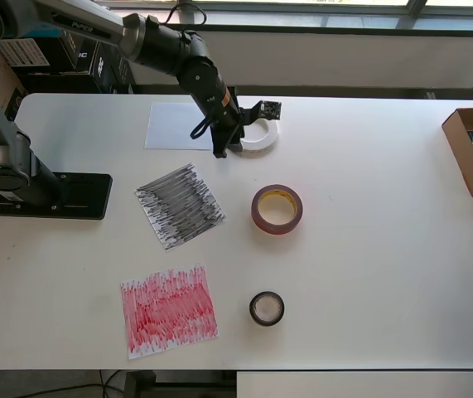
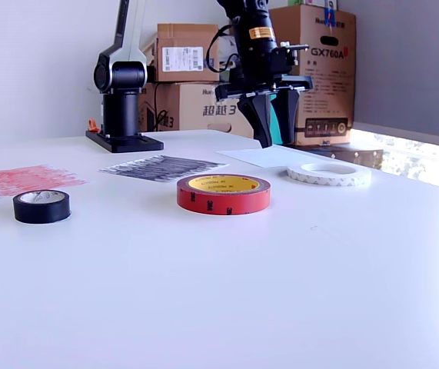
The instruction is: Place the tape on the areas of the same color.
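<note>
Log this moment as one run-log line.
gripper: open, above table between white sheet and white tape | red tape, black tape: on bare table | no tape placed

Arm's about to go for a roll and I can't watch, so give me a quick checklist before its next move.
1. Jaws of the gripper open and empty: ok.
2. Gripper lined up over the white tape: cannot tell.
3. White sheet bare: ok.
4. Red tape on the red sheet: not ok, it lies on the table.
5. Black tape on the black sheet: not ok.
</note>
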You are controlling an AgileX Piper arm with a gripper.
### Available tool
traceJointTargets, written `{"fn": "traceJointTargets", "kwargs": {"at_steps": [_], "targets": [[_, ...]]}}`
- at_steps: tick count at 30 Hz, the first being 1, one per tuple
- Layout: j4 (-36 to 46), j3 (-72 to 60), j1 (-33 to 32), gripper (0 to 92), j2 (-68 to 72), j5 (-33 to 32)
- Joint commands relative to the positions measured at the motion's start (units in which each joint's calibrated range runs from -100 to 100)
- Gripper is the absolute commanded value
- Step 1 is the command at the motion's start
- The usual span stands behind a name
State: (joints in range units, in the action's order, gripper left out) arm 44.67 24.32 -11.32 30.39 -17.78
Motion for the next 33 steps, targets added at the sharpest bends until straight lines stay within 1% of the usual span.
{"fn": "traceJointTargets", "kwargs": {"at_steps": [1,5,9,26,33], "targets": [[0.4,-0.3,0.3,44.1,0.2,0.5],[0.4,-0.2,0.0,53.5,0.2,1.1],[0.4,-0.2,0.2,58.6,0.3,1.2],[0.5,-8.1,-0.1,59.0,8.2,0.7],[0.4,-8.7,-0.9,59.0,9.4,0.7]]}}
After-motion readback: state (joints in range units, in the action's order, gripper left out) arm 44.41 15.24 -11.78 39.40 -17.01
